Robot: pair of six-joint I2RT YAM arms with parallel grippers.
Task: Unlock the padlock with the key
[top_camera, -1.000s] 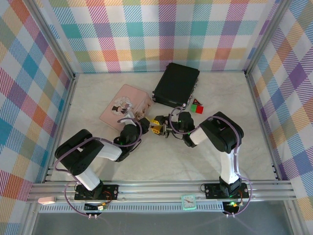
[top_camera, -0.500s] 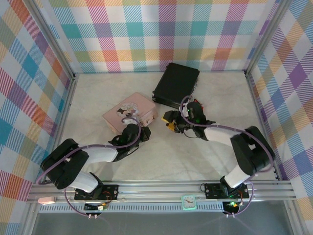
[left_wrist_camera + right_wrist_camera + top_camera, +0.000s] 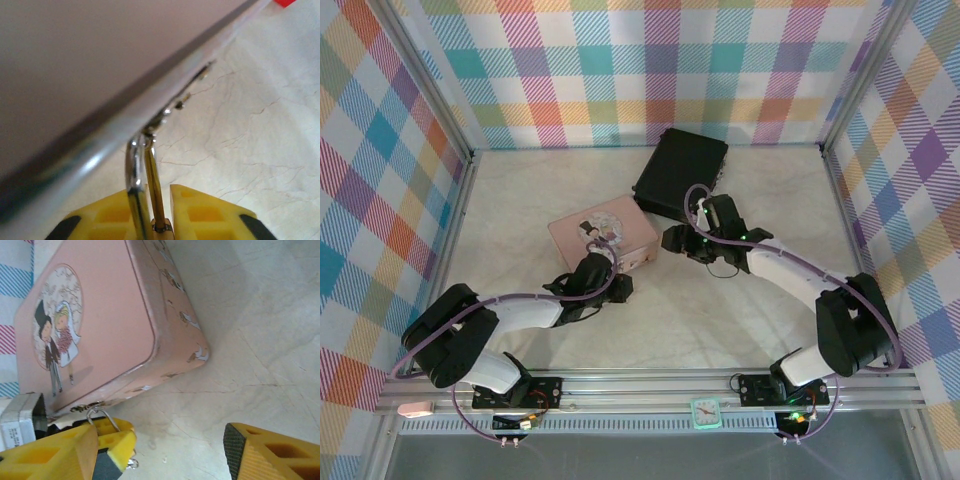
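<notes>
The padlock (image 3: pixel 142 200) sits in the left pincer (image 3: pixel 149 200), which is pressed together on it. Its long axis runs from 6 to 12 o'clock in the left wrist view, and the silver shackle points to 12 and appears hooked into the latch of the pink tin (image 3: pixel 100 65). So the left arm is the nearer one.

The right pincer (image 3: pixel 161 435) is spread and carries nothing. It hovers over the tabletop (image 3: pixel 260 340) just beside the tin's corner. From its gap the shackle lies at about 9 o'clock, close by.

The padlock's brass body is cut off at the lower frame edge, so the keyhole's direction is hidden. Where the key lies I cannot tell. A tiny glinting loop (image 3: pixel 132 463) under the left finger is too small to name.
</notes>
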